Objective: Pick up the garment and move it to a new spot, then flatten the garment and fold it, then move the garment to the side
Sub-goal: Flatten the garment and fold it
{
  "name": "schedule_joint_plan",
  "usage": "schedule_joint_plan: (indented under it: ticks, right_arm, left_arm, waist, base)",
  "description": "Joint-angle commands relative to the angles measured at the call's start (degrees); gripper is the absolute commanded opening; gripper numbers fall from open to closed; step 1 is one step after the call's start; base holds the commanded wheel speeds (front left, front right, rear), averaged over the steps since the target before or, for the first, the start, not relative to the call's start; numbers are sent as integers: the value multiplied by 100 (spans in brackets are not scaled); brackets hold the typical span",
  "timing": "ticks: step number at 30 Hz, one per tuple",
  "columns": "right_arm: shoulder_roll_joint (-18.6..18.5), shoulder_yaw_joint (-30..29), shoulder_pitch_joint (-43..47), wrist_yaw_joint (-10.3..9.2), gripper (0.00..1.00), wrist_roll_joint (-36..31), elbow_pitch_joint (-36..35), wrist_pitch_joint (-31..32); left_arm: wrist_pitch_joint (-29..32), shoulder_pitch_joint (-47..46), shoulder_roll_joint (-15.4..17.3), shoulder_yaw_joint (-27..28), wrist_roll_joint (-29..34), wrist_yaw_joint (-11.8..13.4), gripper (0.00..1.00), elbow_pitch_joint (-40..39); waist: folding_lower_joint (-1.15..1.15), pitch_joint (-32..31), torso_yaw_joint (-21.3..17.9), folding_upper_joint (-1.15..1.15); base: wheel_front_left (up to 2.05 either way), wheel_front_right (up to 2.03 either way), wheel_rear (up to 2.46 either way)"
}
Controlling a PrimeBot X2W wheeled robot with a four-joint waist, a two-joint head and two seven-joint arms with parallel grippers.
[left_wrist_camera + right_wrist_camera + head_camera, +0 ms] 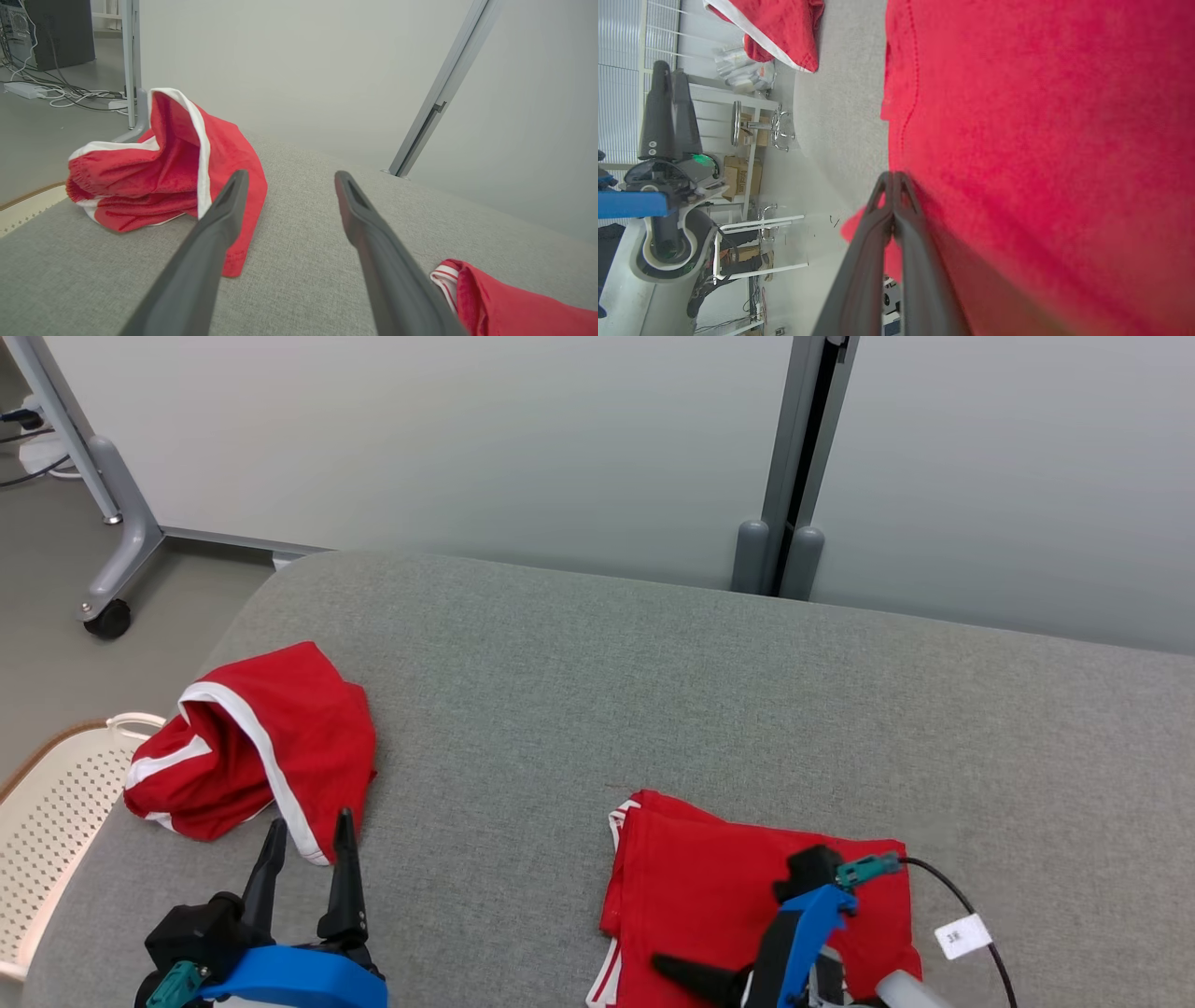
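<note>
Inspector: Head view: crumpled garment lies at the bench's left, folded garment nearer you.
Operator: Left wrist?
Inspector: Your left claw is spread just beside the crumpled garment. Catching one layer may tangle it.
Operator: Right wrist?
Inspector: Right claw is pressed together at the folded garment's edge. Dragging may undo your fold.

You see a folded red fabric garment with white striped trim lying flat at the right, and a crumpled red fabric garment with white bands heaped well apart at the left.
</note>
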Motion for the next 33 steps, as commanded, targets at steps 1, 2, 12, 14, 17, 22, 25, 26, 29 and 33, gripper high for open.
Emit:
schedule_joint_plan:
  ticks: [1, 2, 12, 14, 17, 22, 25, 26, 29, 33]
  right_arm:
    - [-69, 120, 110, 3, 0, 26, -271, 44]
    - [-94, 202, 157, 3, 0, 30, -415, 66]
    - [-612, 269, 175, 3, 0, -80, -1752, -703]
    - [-709, 146, 121, 3, 0, -190, -1864, -1067]
    - [-874, 14, 15, 3, 21, -372, -2043, -1569]
    - [-1233, -31, -125, 3, 100, -771, -2435, -2453]
    - [-1482, -80, -131, 3, 100, -1050, -2396, -2975]
    - [-1538, -112, -160, 3, 100, -1177, -2346, -3145]
    - [-1648, -279, -208, 3, 100, -1537, -2140, -3583]
    - [-1646, -562, -200, 3, 100, -2081, -1869, -3814]
  left_arm:
    - [-25, -52, 32, 20, -14, -10, 100, -8]
    - [-25, -49, 31, 24, -13, -10, 100, -10]
    - [-25, -31, 40, 54, -2, -12, 100, -45]
    - [-25, -21, 24, 31, 22, -9, 100, -81]
    - [-25, -9, 36, 54, 21, -2, 100, -106]
    - [-25, -64, 30, 11, 71, -1, 100, -172]
    - [-25, -94, 57, 32, 75, -3, 100, -193]
    - [-25, -92, 52, 38, 82, -3, 100, -210]
    - [-25, -88, 70, 108, 95, 1, 100, -245]
    - [-25, -96, 63, 113, 140, 4, 100, -281]
  waist:
    - [0, 1, -20, 0]
    - [0, -2, -40, 0]
    - [0, -34, -484, 0]
    - [0, -57, -600, 0]
    - [0, -72, -784, 0]
    - [0, -70, -1047, 0]
    - [0, -68, -1186, 0]
    - [0, -68, -1234, 0]
    - [0, -75, -1343, 0]
    - [0, -76, -1425, 0]
  base:
    - [0, 0, 0]
    - [0, 0, 0]
    - [0, 0, 0]
    - [0, 0, 0]
    - [0, 0, 0]
    - [0, 0, 0]
    - [0, 0, 0]
    - [0, 0, 0]
    - [0, 0, 0]
    - [0, 0, 0]
